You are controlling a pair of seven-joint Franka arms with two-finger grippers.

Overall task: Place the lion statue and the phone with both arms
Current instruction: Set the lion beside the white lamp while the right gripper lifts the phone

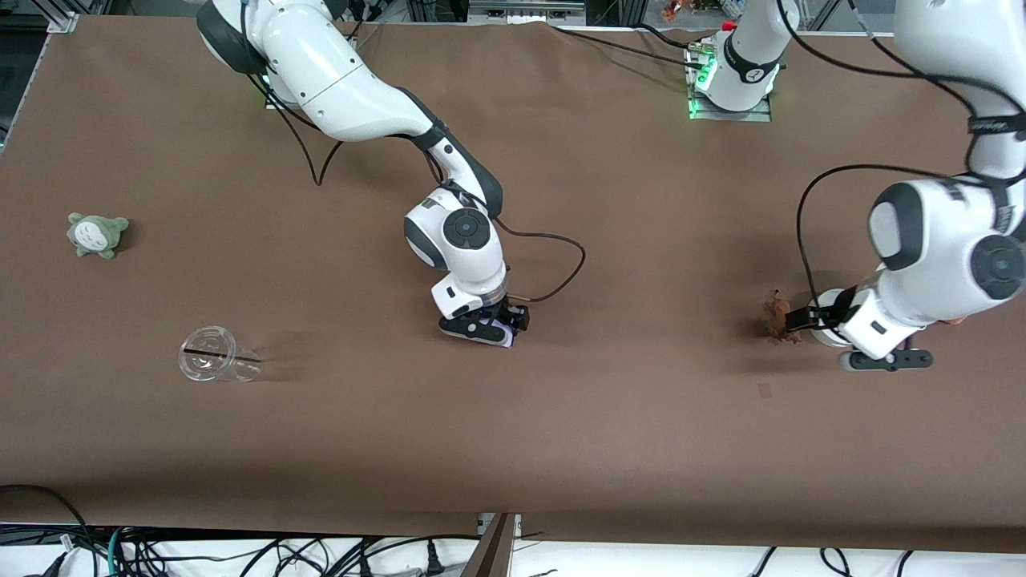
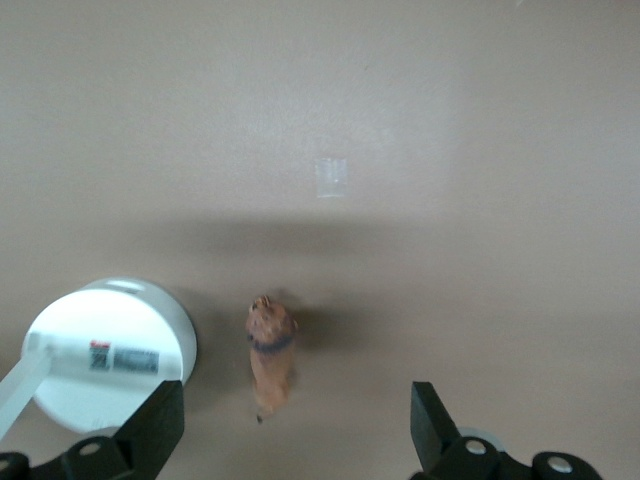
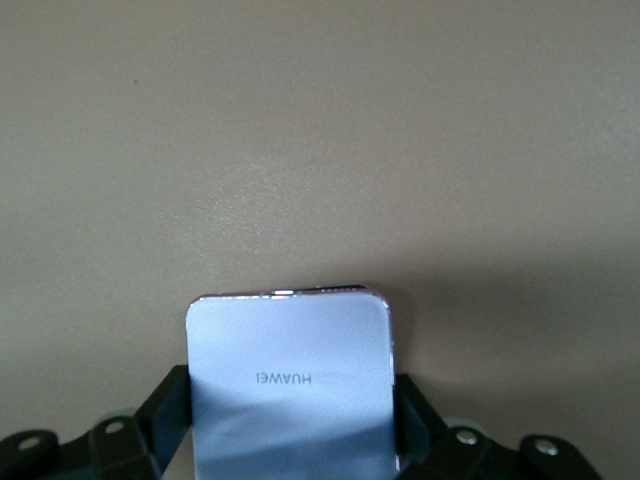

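The lion statue [image 1: 777, 316], tiny and orange-brown with a dark band, lies on the brown table toward the left arm's end. In the left wrist view it [image 2: 271, 355] lies below and between my left gripper's [image 2: 295, 425] wide-open fingers [image 2: 152, 430], untouched. The left gripper [image 1: 886, 359] hangs above it. My right gripper [image 1: 481, 330] is low at the table's middle, shut on the phone [image 1: 506, 340]. In the right wrist view the pale lavender phone [image 3: 290, 370] sits between the black fingers [image 3: 168, 410] of the right gripper [image 3: 290, 425].
A white round-based stand [image 2: 105, 350] stands close beside the lion statue. A grey-green plush [image 1: 96, 234] and a clear plastic cup [image 1: 212, 365] on its side lie toward the right arm's end. A small pale mark [image 1: 764, 390] is on the cloth.
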